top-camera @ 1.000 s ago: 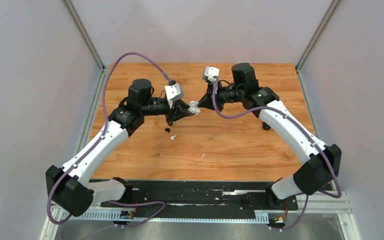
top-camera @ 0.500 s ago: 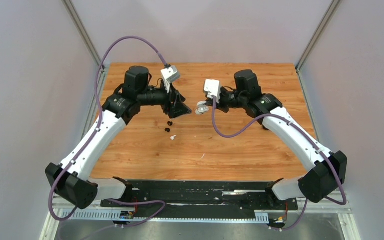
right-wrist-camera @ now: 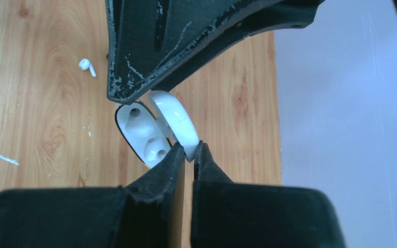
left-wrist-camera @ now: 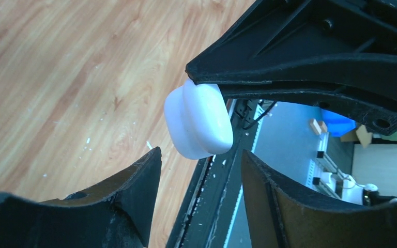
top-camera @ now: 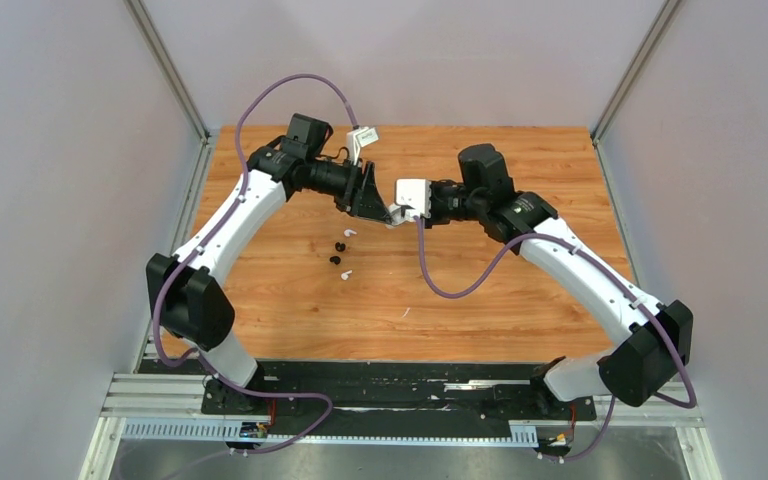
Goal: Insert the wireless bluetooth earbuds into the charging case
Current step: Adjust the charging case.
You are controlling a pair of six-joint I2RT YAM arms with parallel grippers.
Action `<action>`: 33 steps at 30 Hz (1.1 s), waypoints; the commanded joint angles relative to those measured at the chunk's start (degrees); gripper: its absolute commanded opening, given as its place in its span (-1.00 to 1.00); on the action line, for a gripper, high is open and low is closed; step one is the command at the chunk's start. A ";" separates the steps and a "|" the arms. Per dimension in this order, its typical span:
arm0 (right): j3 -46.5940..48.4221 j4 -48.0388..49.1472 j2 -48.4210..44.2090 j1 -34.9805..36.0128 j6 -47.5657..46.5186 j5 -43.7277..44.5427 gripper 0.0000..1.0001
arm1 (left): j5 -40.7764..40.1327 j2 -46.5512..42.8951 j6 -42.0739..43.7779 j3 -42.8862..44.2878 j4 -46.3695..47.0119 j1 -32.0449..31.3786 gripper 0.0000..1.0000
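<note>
Now the wooden table (top-camera: 480, 300) carries both arms leaning in toward its far middle. The left arm (top-camera: 230, 215) has swung round since half a second ago, when its gripper was already near the meeting point. The right arm (top-camera: 580, 270) has barely shifted.

The left gripper (left-wrist-camera: 201, 160) has come back to the right one with its claw released. Its jaws stand apart on either side of the case without closing on it, and in the right wrist view one of its fingers lies over the lid; whether it touches there I cannot tell. The right gripper (right-wrist-camera: 188, 150) is clenched on the charging case (left-wrist-camera: 199, 121), pinching it by the hinge end and holding it up off the table.

The case hangs open, lid swung away from the base, and both sockets show empty.

Both earbuds lie on the wood below and to the left of the grippers, one (top-camera: 349, 232) nearer the case, the other (top-camera: 345, 273) closer to the arm bases, with two small dark bits (top-camera: 340, 245) between them.

So opening looks done, and the left claw, free again, seems placed to steady the lid or turn to fetching an earbud.
</note>
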 commanded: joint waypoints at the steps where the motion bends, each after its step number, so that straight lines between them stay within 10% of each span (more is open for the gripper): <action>1: 0.52 2.45 -0.94 1.53 -3.29 0.49 -1.00 | 5.43 0.45 -1.87 3.28 -2.00 0.79 0.26; 33: 1.44 3.72 2.88 5.26 -2.82 3.29 -1.00 | 3.23 2.77 -2.30 4.20 -2.38 1.62 -0.07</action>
